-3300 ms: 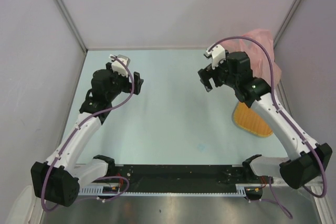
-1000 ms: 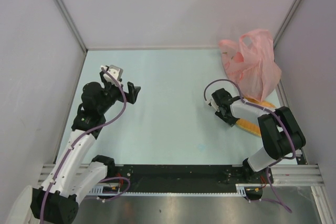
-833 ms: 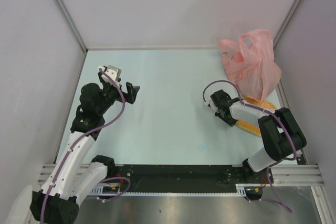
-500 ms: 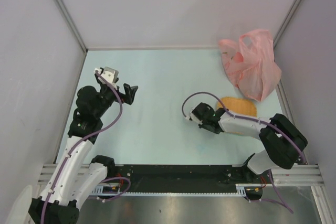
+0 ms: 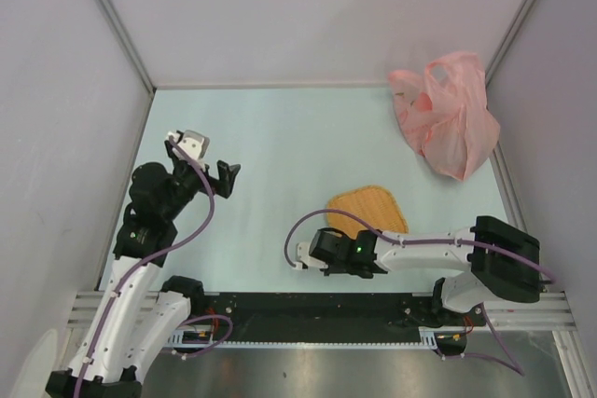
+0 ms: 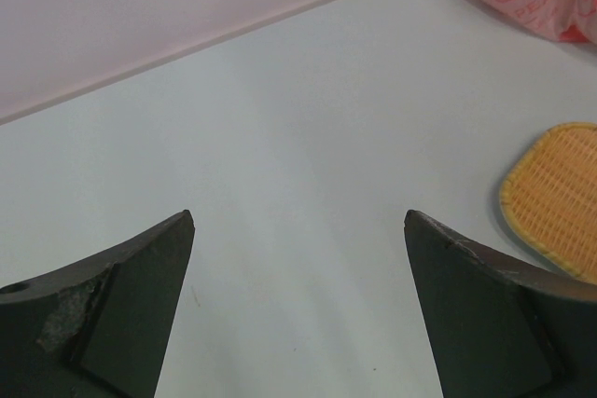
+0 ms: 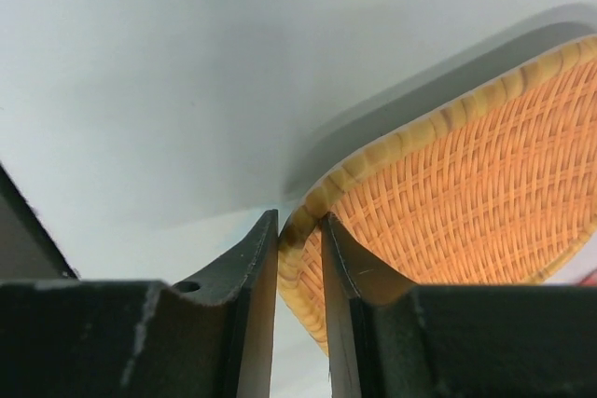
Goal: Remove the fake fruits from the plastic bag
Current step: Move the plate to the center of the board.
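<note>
From above, the plastic bag [image 5: 446, 118] sits in the counter's [image 5: 280, 137] far right corner, apart from the woven mat [image 5: 367, 210]. The left wrist view shows the left claw [image 6: 298, 216] spread wide. Only the right wrist view shows the right claw [image 7: 298, 219] clamped on the mat's rim.

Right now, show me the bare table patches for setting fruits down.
Widest: the far-left stretch of the table, bordered by the back wall, the left wall and the plastic bag. Another lies between the left gripper and the woven mat. Crowded: the right side, with bag, mat and the right gripper pinching the mat's rim.
</note>
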You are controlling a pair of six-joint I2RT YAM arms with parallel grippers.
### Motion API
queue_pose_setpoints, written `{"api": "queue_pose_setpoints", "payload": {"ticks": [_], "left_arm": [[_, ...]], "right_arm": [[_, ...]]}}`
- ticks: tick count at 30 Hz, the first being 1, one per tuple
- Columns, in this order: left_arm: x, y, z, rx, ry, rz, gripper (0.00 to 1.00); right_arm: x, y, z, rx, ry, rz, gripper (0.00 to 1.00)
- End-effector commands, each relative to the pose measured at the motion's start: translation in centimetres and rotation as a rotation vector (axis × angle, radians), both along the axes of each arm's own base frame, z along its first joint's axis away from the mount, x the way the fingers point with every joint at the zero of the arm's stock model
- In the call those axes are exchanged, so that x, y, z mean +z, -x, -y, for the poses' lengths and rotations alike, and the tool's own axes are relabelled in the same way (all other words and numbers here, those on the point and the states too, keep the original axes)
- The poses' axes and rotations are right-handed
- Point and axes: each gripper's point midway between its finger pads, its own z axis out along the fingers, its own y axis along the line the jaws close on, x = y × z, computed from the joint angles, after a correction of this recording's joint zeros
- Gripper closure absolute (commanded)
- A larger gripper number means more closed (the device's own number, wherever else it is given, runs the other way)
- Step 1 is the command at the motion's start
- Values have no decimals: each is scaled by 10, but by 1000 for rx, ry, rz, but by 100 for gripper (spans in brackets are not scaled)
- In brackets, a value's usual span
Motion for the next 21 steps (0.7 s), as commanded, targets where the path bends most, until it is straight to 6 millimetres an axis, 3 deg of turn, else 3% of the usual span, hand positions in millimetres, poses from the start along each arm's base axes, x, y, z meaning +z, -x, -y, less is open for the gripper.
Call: {"api": "queue_pose_setpoints", "payload": {"ticks": [1, 5, 10, 15, 17, 18, 21], "left_arm": [[1, -1, -15, 41, -84, 11, 0], [-5, -6, -25, 68, -154, -15, 1], [-11, -3, -25, 44, -186, -35, 1], [-17, -1, -20, 16, -169, -42, 1], [-16, -1, -23, 24, -151, -46, 0], [-16, -2, -22, 22, -141, -51, 0], [-15, -2, -23, 22, -138, -52, 0]], "right_arm": [[-4, 29, -48, 65, -139, -143, 100], [4, 57, -73, 138, -212, -185, 100], [5, 94, -83, 205, -240, -250, 100], [1, 103, -83, 239, -226, -252, 98], [1, 98, -84, 229, -231, -237, 85], [0, 97, -84, 229, -233, -240, 67], [-1, 100, -83, 242, -240, -292, 36]]}}
